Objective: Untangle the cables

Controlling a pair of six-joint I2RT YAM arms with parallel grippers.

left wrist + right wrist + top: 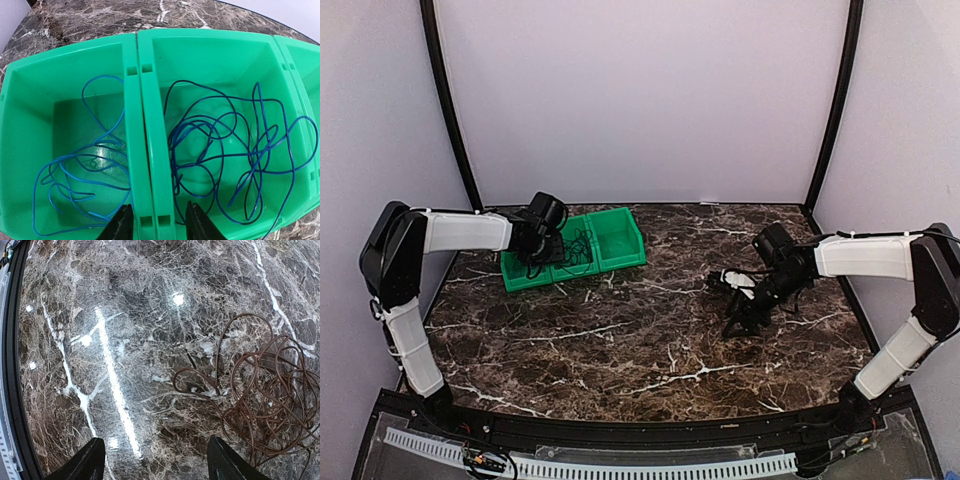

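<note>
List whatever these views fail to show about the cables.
- Top view: the brown cable barely shows, under the right gripper against the dark table.
- Right wrist view: its right side runs off the frame edge.
- Left wrist view: the dark blue cable is cut off at the bottom edge; the light blue cable passes behind a finger of the left gripper.

Left wrist view: third compartment of the green three-compartment plastic bin (310, 65) cut off at 3 o'clock; only the black tips of the left gripper (160, 226) showing at 6 o'clock; one loop of the thin dark blue cable (240, 150) lost past the edge at 5 o'clock. Right wrist view: thin brown cable bunch (265, 400) clipped from 3 to 5 o'clock; right gripper (156, 460) reduced to two tips. Top view: cable colours inside the bin too small to tell.
</note>
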